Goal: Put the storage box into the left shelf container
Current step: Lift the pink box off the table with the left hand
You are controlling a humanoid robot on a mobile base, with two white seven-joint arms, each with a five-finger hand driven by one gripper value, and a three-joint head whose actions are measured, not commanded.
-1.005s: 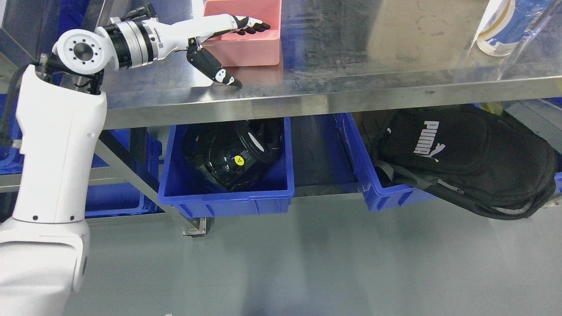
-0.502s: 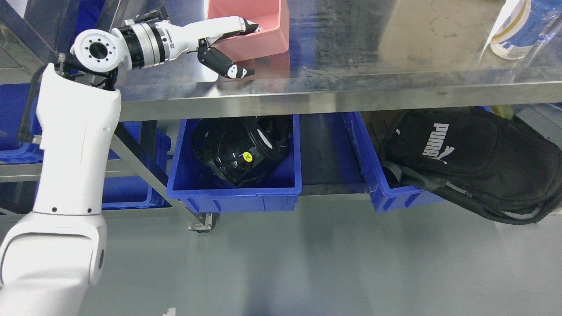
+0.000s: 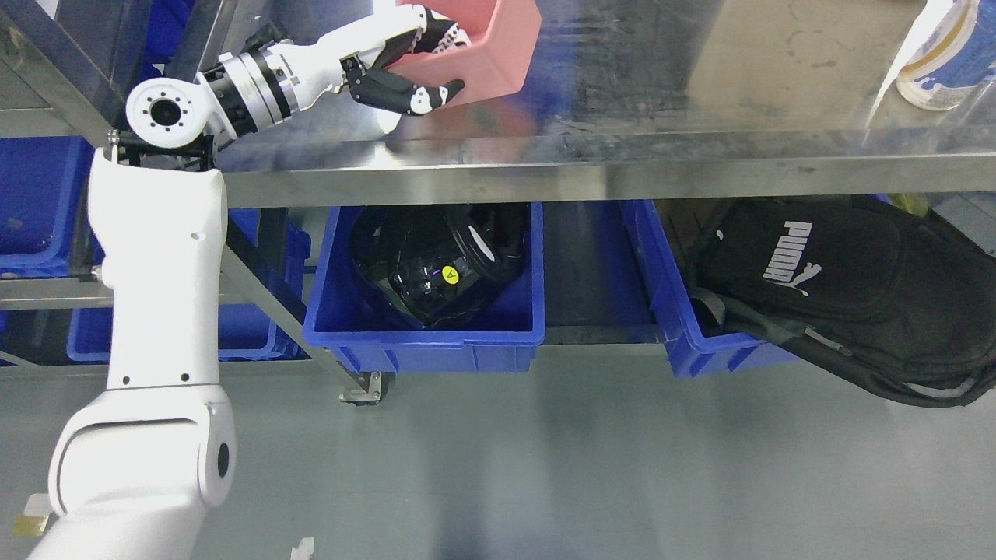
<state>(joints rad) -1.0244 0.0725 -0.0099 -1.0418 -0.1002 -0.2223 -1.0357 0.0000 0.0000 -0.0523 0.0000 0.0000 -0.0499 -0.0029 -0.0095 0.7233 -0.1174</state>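
A pink storage box (image 3: 498, 47) is tilted up off the steel tabletop (image 3: 622, 117) near the top edge of the head view. My left hand (image 3: 424, 58) is shut on its near left wall, fingers inside the box and the thumb (image 3: 424, 95) pressed against the outside. The white left arm (image 3: 156, 257) rises from the lower left. Below the table stands a blue shelf container (image 3: 424, 342) holding a black shiny object (image 3: 436, 264) with a yellow sticker. The right arm does not show.
A second blue bin (image 3: 700, 342) at the right carries a black backpack (image 3: 848, 288) that spills over its edge. More blue bins (image 3: 39, 202) sit at the far left. A white and blue bottle (image 3: 945, 54) stands at the table's right. Grey floor (image 3: 545, 467) lies in front.
The left hand has closed on the pink box and lifted its near side, tilting it up. The camera has shifted, so the whole scene sits further right, with its left side higher.
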